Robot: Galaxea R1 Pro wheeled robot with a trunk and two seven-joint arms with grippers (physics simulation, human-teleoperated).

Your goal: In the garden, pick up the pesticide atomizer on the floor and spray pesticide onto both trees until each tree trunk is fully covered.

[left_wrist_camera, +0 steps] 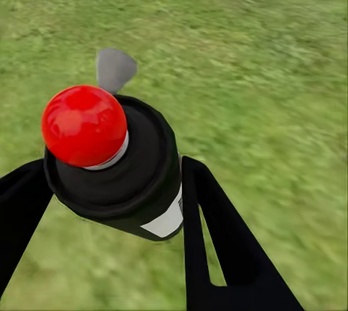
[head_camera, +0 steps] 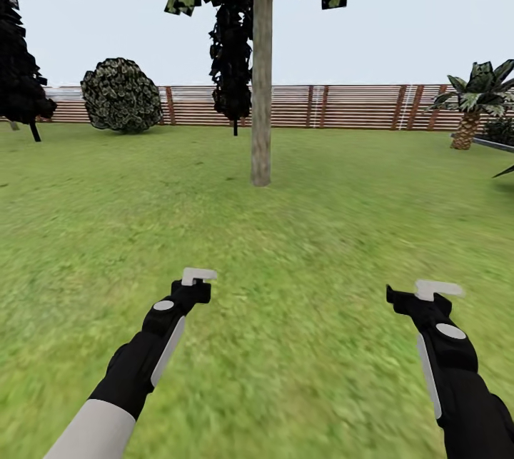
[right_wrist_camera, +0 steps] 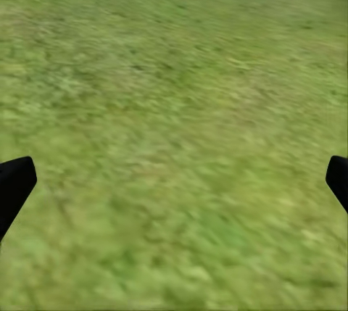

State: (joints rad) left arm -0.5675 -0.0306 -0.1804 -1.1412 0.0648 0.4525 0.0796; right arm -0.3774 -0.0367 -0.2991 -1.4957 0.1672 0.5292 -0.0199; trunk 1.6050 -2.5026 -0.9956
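Pesticide atomizer [left_wrist_camera: 119, 169]: clamped in the left hand [left_wrist_camera: 109, 202], red cap up.
Right hand [right_wrist_camera: 174, 180]: fingers apart, over grass.
Tree trunk [head_camera: 261, 88]: ahead, upright.

The pesticide atomizer [left_wrist_camera: 116, 169] looks like matt black plastic, with a glossy red ball top [left_wrist_camera: 83, 125], a flat grey trigger piece [left_wrist_camera: 114, 69] and a white paper-like label [left_wrist_camera: 168, 221]. The left gripper [left_wrist_camera: 109, 202] has smooth matt black fingers. The tree trunk [head_camera: 261, 73] is rough, mottled grey-brown bark. The fence [head_camera: 343, 106] reads as slatted brown wood. The floor [head_camera: 300, 230] is blurry, matt green grass.
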